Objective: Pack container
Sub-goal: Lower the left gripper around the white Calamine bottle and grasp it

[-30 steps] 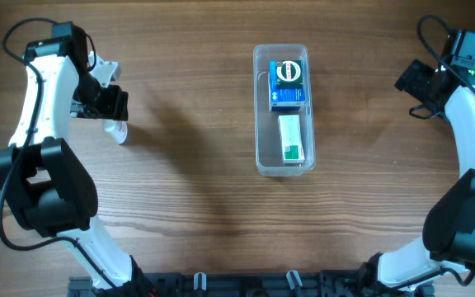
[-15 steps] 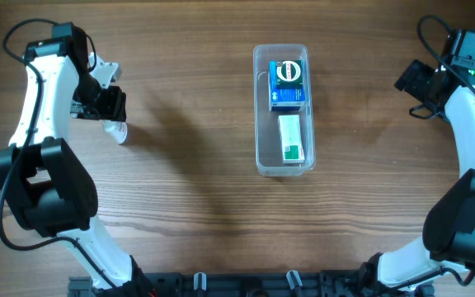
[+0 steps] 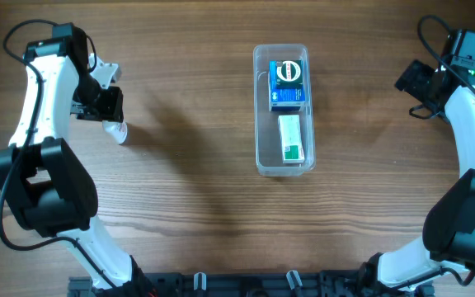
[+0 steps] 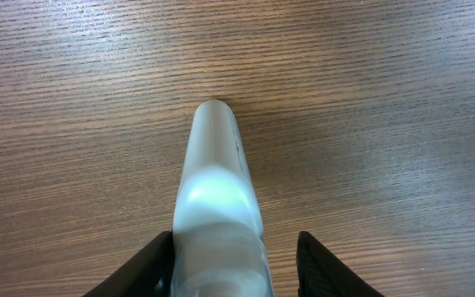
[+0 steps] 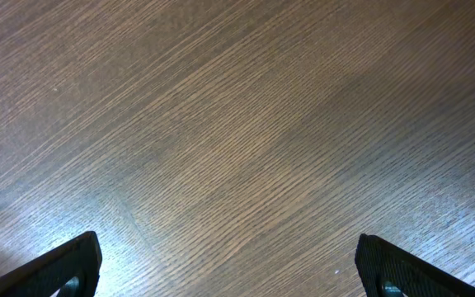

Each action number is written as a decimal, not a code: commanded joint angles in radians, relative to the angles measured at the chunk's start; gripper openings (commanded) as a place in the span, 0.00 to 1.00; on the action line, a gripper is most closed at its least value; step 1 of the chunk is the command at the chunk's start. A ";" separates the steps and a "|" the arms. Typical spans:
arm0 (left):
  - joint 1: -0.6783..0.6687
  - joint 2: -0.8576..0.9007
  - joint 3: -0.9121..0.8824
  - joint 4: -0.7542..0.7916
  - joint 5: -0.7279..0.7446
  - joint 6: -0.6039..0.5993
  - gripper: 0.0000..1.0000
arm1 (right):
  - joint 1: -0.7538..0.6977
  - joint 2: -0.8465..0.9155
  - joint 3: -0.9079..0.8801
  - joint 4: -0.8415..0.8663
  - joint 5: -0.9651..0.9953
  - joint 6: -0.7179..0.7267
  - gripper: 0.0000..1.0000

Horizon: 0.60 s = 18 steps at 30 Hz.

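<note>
Overhead: the container (image 3: 259, 107) lies lengthwise at the middle of the table (image 3: 196, 173). Inside it, a blue box (image 3: 288, 85) and a green box (image 3: 291, 138) sit end to end against one long wall. The strip along the other wall is free, probably the room left for a slim item. The bottle (image 3: 119, 131) stands upright far to the left, well apart from the container. The left claw (image 3: 105, 103) hangs over its top, placed for a pickup. The right claw (image 3: 412, 86) is parked at the far right, out of the way.

Left wrist: the jaws straddle the bottle, lined up along its length. One finger (image 4: 151, 266) is at or against its side. The other (image 4: 324, 268) stands off with bare wood showing between, so the claw is open and has no grip yet. I judge squeezing comes next.

Right wrist: both fingertips sit at the frame's lower corners, spread wide over bare wood, holding nothing.
</note>
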 commanded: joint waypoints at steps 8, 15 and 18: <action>-0.002 0.011 -0.008 -0.033 -0.003 -0.010 0.47 | 0.000 -0.001 -0.005 0.002 0.010 -0.007 1.00; -0.002 0.011 -0.008 -0.018 -0.011 -0.009 0.46 | 0.000 -0.001 -0.005 0.002 0.010 -0.007 1.00; -0.002 0.011 -0.008 -0.015 -0.018 -0.009 0.44 | 0.000 -0.001 -0.005 0.002 0.010 -0.007 1.00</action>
